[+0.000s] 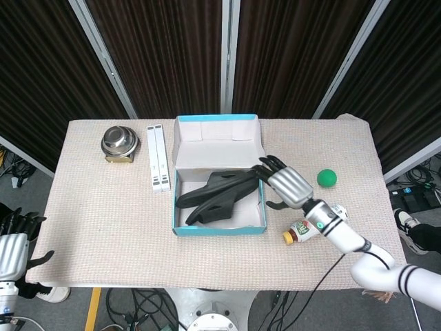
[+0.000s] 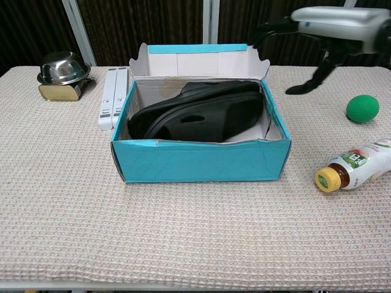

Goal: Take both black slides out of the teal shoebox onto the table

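The teal shoebox stands open at mid-table, its lid flap raised at the back. Two black slides lie stacked inside it, toes toward the left. My right hand hovers open above the box's right wall, fingers spread toward the slides and touching nothing. My left hand hangs open off the table's left front corner, far from the box; only the head view shows it.
A bottle with a yellow cap lies right of the box, under my right forearm. A green ball sits further right. Two white bars and a steel bowl on a gold tin lie at the back left.
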